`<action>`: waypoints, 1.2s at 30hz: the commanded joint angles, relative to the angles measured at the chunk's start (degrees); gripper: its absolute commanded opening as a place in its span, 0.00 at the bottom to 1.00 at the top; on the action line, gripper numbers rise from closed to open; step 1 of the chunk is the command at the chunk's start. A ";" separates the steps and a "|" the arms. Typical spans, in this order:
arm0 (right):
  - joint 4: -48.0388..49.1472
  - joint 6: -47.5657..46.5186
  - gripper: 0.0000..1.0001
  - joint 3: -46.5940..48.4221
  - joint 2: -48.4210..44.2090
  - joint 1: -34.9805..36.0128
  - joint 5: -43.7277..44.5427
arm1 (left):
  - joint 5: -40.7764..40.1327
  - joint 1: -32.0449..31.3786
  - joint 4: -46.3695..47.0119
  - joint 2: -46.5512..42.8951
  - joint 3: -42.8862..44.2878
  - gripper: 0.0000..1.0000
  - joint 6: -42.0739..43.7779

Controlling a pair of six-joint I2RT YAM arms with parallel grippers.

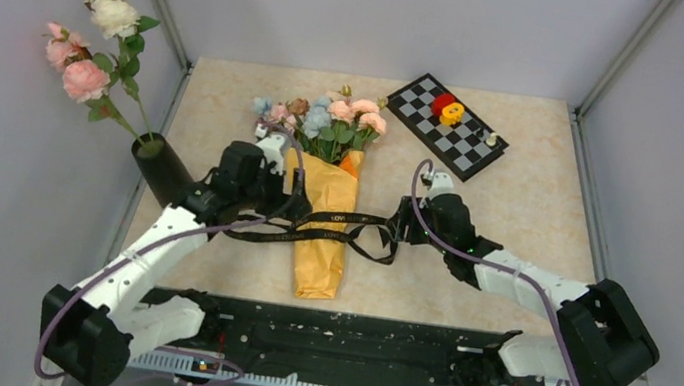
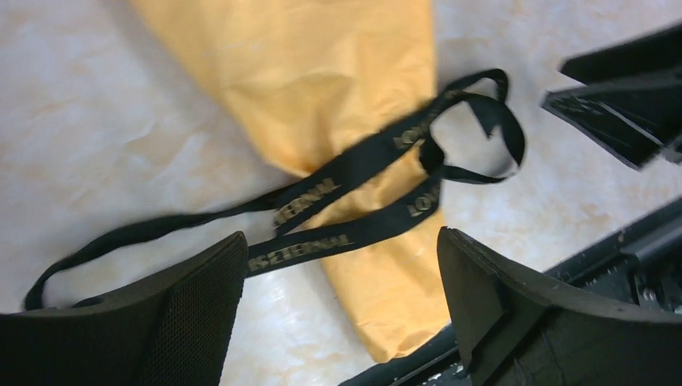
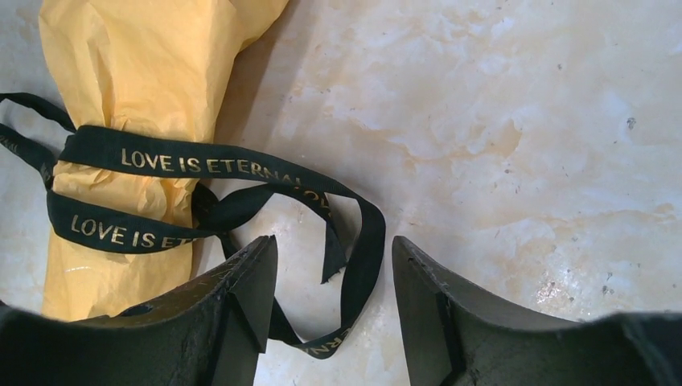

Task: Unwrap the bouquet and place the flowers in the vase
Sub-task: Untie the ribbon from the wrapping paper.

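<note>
Our left jaws stand wide open just left of the bouquet (image 1: 325, 226) and our right jaws stand open just right of it, both empty. The black ribbon (image 1: 359, 224) lies slack across its paper, so we judge untying is in hand. Next we must pull the ribbon clear, then open the paper. The flowers (image 1: 328, 118) crown the bouquet's far end, and the vase (image 1: 162, 173) stands well left.

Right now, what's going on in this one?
Two robot arms are unwrapping a bouquet that lies on the table. The left tool and right tool sit open on either side of it, holding nothing. The black ribbon crosses the yellow paper, its loose ends trailing both ways. The flowers are wrapped, with others in the black vase already.
</note>
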 commanded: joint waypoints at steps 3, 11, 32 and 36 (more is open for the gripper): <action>2.08 1.05 0.56 0.77 -4.05 -1.21 -0.88 | 3.36 -11.91 13.79 6.74 -0.85 0.91 5.92; 0.97 2.74 0.56 -5.11 -13.29 -1.18 6.08 | 0.62 -19.69 19.82 16.71 0.60 0.90 14.03; -3.22 4.15 0.59 -8.05 -20.78 -1.22 8.99 | -13.62 -28.24 22.41 21.45 -2.60 0.45 16.04; -2.85 4.23 0.59 -8.65 -20.93 -1.23 8.95 | -14.28 -28.65 22.04 21.09 -2.28 0.30 15.65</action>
